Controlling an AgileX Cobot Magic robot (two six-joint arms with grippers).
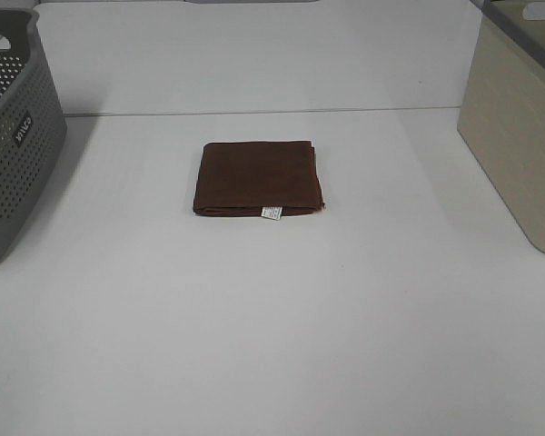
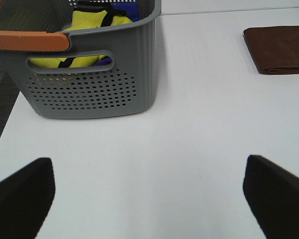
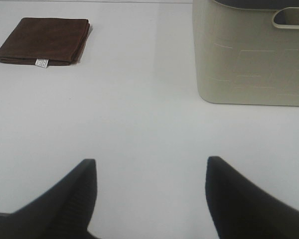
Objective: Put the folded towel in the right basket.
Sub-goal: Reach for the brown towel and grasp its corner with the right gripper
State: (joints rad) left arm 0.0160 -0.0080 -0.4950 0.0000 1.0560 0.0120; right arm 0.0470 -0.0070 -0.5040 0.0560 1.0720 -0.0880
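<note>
Folded towel (image 1: pixel 258 178), tag (image 1: pixel 271 213) at near edge

Matt cloth towel (image 1: pixel 258 178), plastic baskets

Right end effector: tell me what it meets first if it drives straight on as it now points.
Likely only bare table: the open right end effector points into the gap between the folded towel and the beige basket. Neither sits in its line, though depth is hard to judge.

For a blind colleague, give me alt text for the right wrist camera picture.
A folded brown towel lies flat on a white table, apart from a beige basket. The open right end effector hangs over bare table, holding nothing.
</note>
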